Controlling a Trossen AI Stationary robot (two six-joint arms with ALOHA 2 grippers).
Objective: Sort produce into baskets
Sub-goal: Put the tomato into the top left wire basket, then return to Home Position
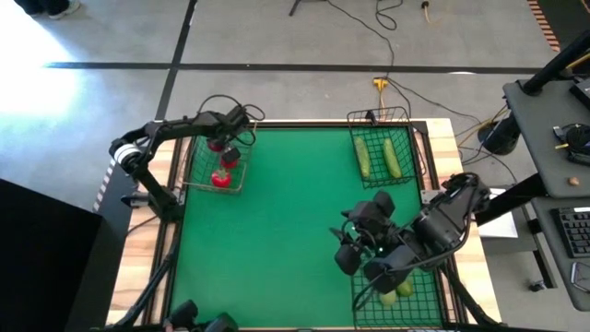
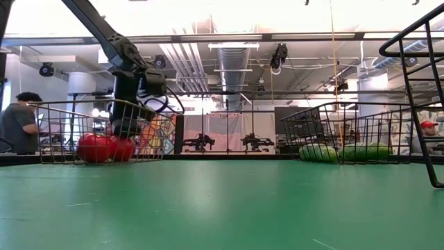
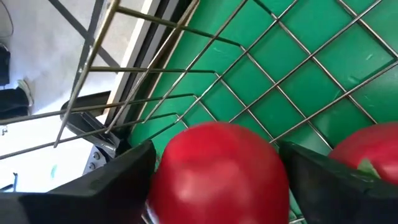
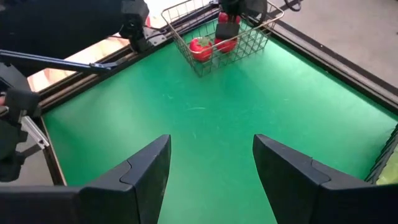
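A red tomato (image 3: 217, 171) sits between the jaws of the left gripper (image 1: 230, 153), which reaches down into the tomato basket (image 1: 195, 164) at the far left part of the green mat (image 1: 277, 231). The jaws are clamped on that tomato, one dark finger (image 3: 106, 186) against each side. A second tomato (image 1: 221, 178) lies on the basket floor just beside it, nearer the front wall, and in the low view the two red fruits touch. The wire walls close in tightly around the gripper on all sides.

Right of this basket, across the mat, the cucumber basket (image 1: 406, 115) stands at the far right corner with two cucumbers (image 1: 362, 157) lying side by side. The lime basket (image 1: 433, 293) sits at the near right corner, holding yellow-green limes (image 1: 389, 297).

The right gripper (image 1: 355, 251) hovers by the lime basket's inner edge, jaws apart and holding nothing. Between the tomato basket and both right-hand baskets the mat is bare and open. The wooden tabletop (image 1: 452, 148) shows as a narrow border beyond the mat. A person (image 2: 15, 123) sits far behind the tomato basket.
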